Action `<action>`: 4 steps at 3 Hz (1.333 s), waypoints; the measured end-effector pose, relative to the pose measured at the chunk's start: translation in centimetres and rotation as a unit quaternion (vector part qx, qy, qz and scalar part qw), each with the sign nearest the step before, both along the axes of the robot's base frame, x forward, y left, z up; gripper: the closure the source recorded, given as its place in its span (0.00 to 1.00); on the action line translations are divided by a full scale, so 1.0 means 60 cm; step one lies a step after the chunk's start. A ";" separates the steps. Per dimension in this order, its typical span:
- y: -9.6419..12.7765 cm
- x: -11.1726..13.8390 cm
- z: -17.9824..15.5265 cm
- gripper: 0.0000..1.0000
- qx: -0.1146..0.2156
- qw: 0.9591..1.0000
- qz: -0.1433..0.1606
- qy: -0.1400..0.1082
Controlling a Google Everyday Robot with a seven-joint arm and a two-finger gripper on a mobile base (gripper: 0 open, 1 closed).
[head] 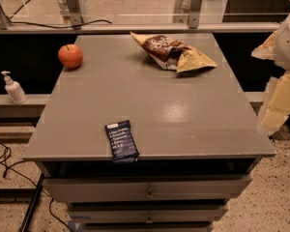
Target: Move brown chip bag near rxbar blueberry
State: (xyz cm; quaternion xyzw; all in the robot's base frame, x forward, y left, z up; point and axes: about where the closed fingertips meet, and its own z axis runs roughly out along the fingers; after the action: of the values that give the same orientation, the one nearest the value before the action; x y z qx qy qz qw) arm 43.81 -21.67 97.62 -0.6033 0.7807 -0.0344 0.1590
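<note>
The brown chip bag (pixel 171 52) lies wrinkled at the far right of the grey cabinet top (pixel 183 110), dark brown with tan-yellow ends. The rxbar blueberry (pixel 121 140), a small navy bar with white text, lies flat at the front edge, left of centre, slightly overhanging it. My gripper (pixel 280 95) shows only as a pale, cream-coloured shape at the right edge of the view, off the cabinet's right side and apart from both objects. It holds nothing that I can see.
A red apple (pixel 70 56) sits at the far left of the top. A white pump bottle (pixel 13 88) stands on a ledge left of the cabinet. Drawers (pixel 147 190) are below the front edge. Cables lie on the floor at left.
</note>
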 end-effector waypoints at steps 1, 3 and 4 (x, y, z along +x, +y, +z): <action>0.000 0.000 0.000 0.00 0.000 1.000 0.000 0.000; 0.005 0.106 -0.009 0.00 0.074 0.996 -0.004 -0.056; 0.017 0.223 -0.024 0.00 0.111 0.987 -0.002 -0.115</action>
State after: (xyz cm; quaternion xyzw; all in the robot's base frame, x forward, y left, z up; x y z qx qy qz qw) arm 57.18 -20.65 96.20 -0.5723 0.7576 -0.0166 0.3135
